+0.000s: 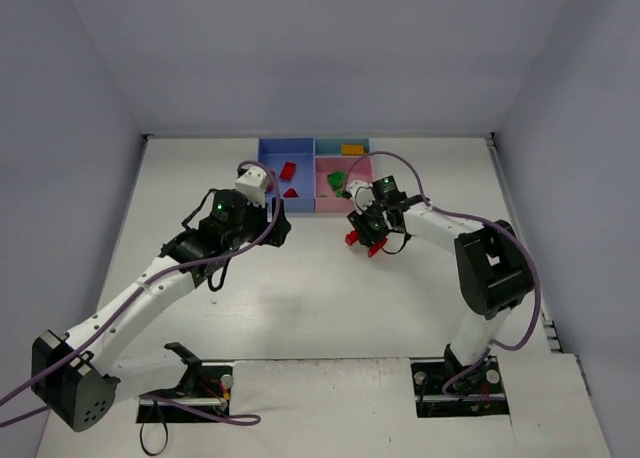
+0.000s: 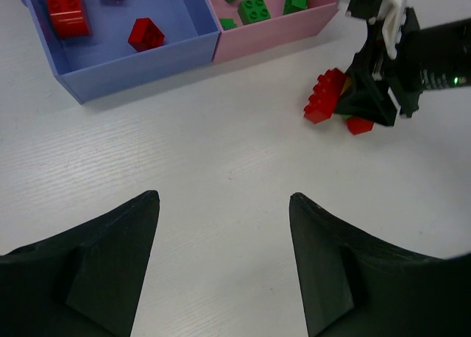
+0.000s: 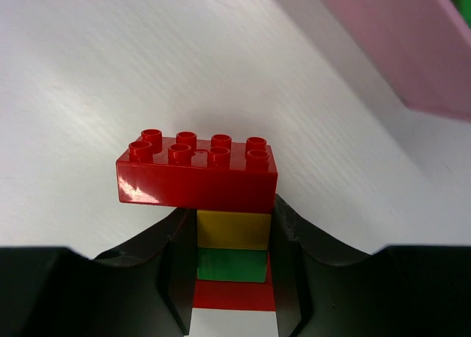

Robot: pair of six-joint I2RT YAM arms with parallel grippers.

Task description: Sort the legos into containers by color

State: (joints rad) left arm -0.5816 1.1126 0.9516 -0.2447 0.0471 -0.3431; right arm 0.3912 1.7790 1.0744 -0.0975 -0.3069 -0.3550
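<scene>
While the right gripper (image 1: 367,233) has its two fingers closed on the yellow and green middle of a multi-colour stack (image 2: 327,94), the sorting cannot go on until that stack is pulled apart, so the step in hand looks like separation rather than dropping. The stack sits low over the table (image 1: 300,298), toward the far edge and a little right of the middle, just on the near side of the pink tray (image 2: 272,35). Whether its lower end touches the surface I cannot tell. The right wrist view shows a long red brick (image 3: 197,179) capping one end, then yellow, green and another red layer. The left gripper (image 2: 223,201) has its fingers spread wide with nothing between them, and it faces the stack from the left with bare tabletop between the two. To do this well, the left fingers should probably close across the long red brick's short sides, clear of the right fingers, and peel it off with a tilt rather than a straight tug, which could drag the whole stack out of the right grasp. The right hold should stay firm on the middle layers. Red bricks (image 2: 66,13) already lie in the blue tray (image 2: 140,72) at the far edge, green bricks (image 2: 254,9) in the pink one, and a yellow brick (image 1: 352,149) in the teal tray (image 1: 328,148), so each freed piece has a clear home.
</scene>
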